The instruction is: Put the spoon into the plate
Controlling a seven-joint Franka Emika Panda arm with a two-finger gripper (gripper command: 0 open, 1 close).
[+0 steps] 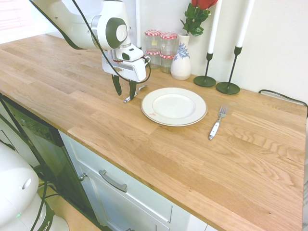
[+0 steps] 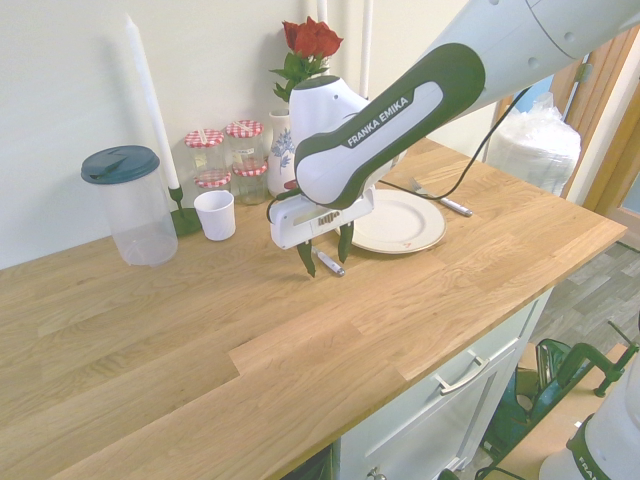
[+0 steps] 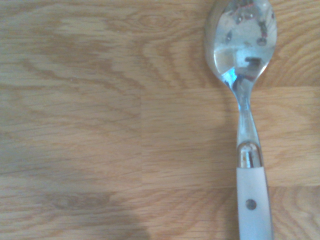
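First exterior view: the pincer (image 1: pixel 125 96) is poised low over the worktop (image 1: pixel 192 159), its two fingers spread apart with a gap between the tips and nothing clamped in them. The spoon (image 1: pixel 140 89) lies on the wood just beside the plate (image 1: pixel 174 106), between nine and ten o'clock from the plate's centre; its head points to about two o'clock and its handle to about eight. The fork (image 1: pixel 217 124) lies at about four o'clock from the plate, and the vase (image 1: pixel 181 62) stands at twelve. In the wrist view, the spoon's silver head joins a slim neck and a pale handle.

The step in hand is judged to be the approach for a grasp. For a sound grip, the fingers should straddle the handle, one along each long side, and descend until the tips are nearly at the wood before closing squarely. Closing too high or askew could let the smooth handle roll or skid. Once gripped, the spoon should rise clear of the rim, travel towards three o'clock over the plate and be lowered gently before release.
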